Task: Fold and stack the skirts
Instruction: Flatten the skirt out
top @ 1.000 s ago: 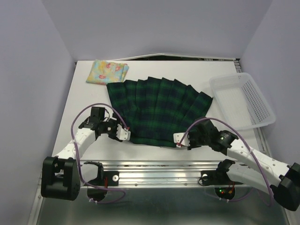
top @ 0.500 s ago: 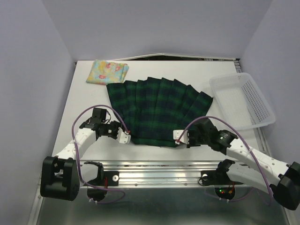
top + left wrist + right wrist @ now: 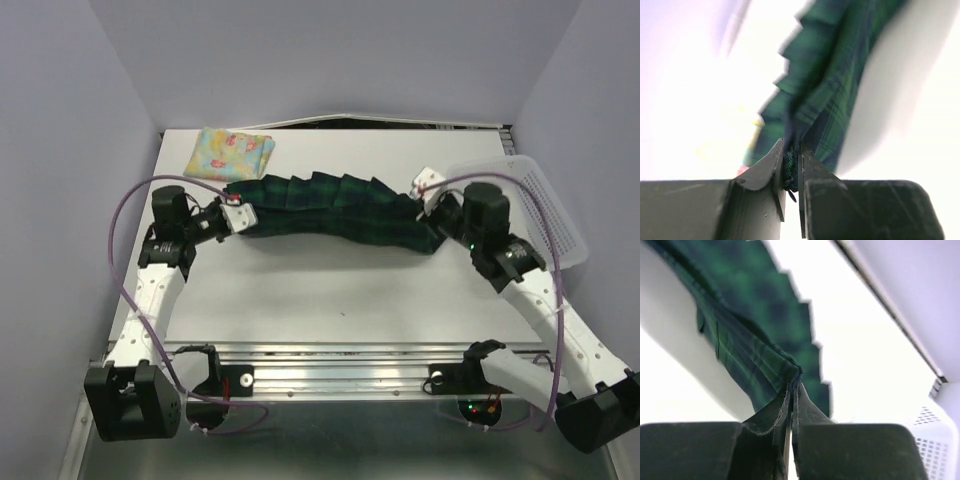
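The dark green-and-navy plaid skirt (image 3: 335, 205) hangs in a narrow folded band across the far half of the table. My left gripper (image 3: 236, 211) is shut on its left corner; in the left wrist view the cloth (image 3: 830, 70) is pinched between the fingers (image 3: 767, 167). At the right end, my right gripper (image 3: 428, 184) is shut on the other corner, and the right wrist view shows the plaid hem (image 3: 775, 360) clamped in the jaws. The pale yellow flowered skirt (image 3: 229, 153) lies folded at the far left corner, just beyond the plaid skirt's left end.
A white mesh basket (image 3: 555, 225) sits at the right edge, partly behind the right arm. The white table (image 3: 330, 290) ends at a metal rail along its near edge. Purple cables loop off both arms. Grey walls close in on three sides.
Both grippers left the near hem area and swung to the far side, carrying the plaid skirt's near edge up into the air. The left gripper closed on the cloth.
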Action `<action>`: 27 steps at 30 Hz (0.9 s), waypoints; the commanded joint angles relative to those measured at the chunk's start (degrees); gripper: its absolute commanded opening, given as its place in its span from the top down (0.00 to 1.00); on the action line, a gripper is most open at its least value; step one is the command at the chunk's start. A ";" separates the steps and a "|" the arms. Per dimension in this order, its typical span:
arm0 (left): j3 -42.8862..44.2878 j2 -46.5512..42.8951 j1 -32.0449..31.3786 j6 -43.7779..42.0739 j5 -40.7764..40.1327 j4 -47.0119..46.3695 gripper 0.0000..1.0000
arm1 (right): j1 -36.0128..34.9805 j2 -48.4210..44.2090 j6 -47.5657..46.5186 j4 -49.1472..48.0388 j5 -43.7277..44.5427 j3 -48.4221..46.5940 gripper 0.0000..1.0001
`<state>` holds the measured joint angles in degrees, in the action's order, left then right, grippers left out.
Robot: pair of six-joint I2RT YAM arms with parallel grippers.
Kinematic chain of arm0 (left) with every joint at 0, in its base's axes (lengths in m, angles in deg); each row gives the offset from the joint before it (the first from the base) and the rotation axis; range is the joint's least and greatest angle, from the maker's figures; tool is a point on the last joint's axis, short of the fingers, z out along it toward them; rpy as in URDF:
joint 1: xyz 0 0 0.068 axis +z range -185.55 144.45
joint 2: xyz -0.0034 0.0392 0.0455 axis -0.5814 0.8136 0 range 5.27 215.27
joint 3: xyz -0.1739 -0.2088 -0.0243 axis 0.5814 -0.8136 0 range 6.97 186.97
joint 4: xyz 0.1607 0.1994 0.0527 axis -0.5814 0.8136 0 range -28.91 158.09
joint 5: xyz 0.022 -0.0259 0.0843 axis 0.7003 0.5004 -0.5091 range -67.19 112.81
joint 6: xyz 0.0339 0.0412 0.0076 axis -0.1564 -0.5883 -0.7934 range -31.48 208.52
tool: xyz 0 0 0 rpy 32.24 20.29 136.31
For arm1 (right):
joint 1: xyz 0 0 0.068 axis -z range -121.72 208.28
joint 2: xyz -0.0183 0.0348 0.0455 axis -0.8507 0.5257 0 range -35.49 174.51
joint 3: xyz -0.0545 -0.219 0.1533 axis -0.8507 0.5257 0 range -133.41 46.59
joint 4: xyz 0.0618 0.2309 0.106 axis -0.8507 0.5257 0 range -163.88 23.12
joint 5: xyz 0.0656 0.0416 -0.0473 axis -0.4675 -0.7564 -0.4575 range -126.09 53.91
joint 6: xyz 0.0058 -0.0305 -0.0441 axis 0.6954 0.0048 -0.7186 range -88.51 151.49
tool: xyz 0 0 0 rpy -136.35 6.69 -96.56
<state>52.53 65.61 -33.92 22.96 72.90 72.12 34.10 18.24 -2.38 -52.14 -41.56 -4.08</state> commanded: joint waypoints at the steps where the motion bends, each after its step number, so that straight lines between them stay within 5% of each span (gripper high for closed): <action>1: 6.64 -5.49 2.24 27.12 -7.80 -23.22 1.00 | 7.65 4.00 8.55 -9.24 4.07 -16.89 0.99; 5: 9.45 -9.44 2.24 35.76 -15.54 -32.29 1.00 | 8.28 6.91 10.13 -11.72 5.13 -26.21 0.99; 13: 10.16 -15.08 1.80 31.89 -16.58 -32.82 1.00 | 8.28 8.92 6.37 -14.43 4.42 -29.83 0.99; 20: 18.05 4.06 -1.10 30.75 -25.03 -40.98 1.00 | 8.28 22.36 2.05 -28.50 4.95 -33.68 0.99; 27: 40.35 25.51 -3.91 33.13 -27.93 -47.32 1.00 | 13.36 42.22 2.75 -36.06 4.24 -52.57 0.99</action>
<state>82.28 88.14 -37.09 56.10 52.29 35.29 42.69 56.75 2.08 -77.36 -43.51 -46.59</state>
